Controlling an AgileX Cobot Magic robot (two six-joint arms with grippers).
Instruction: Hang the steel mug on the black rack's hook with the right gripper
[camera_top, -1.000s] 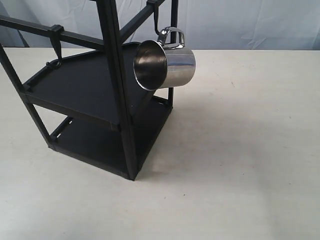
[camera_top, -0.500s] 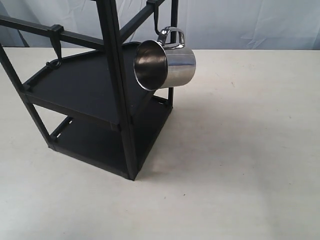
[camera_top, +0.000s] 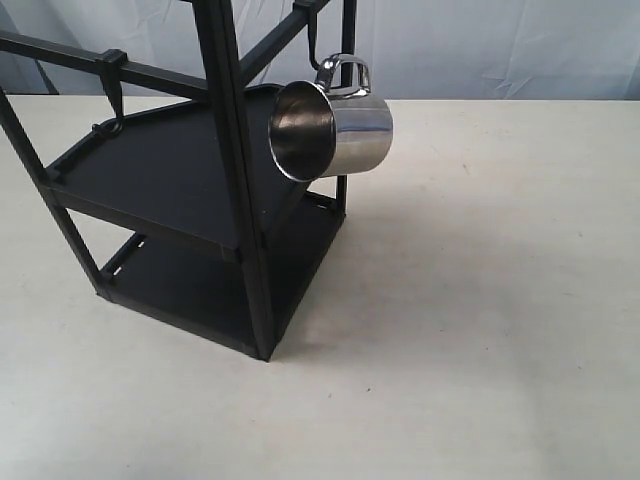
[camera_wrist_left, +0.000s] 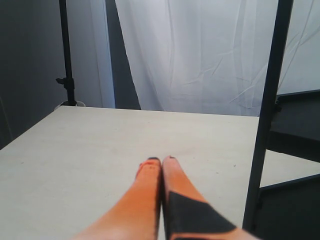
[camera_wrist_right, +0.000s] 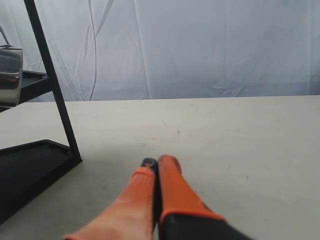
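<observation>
The steel mug (camera_top: 335, 130) hangs by its looped handle (camera_top: 345, 72) from the hook (camera_top: 316, 48) on the black rack (camera_top: 225, 150), mouth tilted toward the camera. In the right wrist view the mug (camera_wrist_right: 10, 75) shows at the frame's edge beside a rack post (camera_wrist_right: 52, 85). My right gripper (camera_wrist_right: 158, 161) is shut with nothing between its orange fingers, well above the table and well apart from the mug. My left gripper (camera_wrist_left: 161, 160) is also shut and empty, next to a rack post (camera_wrist_left: 267, 115). Neither gripper shows in the exterior view.
The rack's two flat trays (camera_top: 160, 170) stand on a pale table (camera_top: 480, 330). A second hook (camera_top: 108, 95) hangs on the left crossbar. White curtain behind. A thin black stand (camera_wrist_left: 66, 60) rises beyond the table's far corner.
The mug has shifted very slightly on the hook; nothing else has moved.
</observation>
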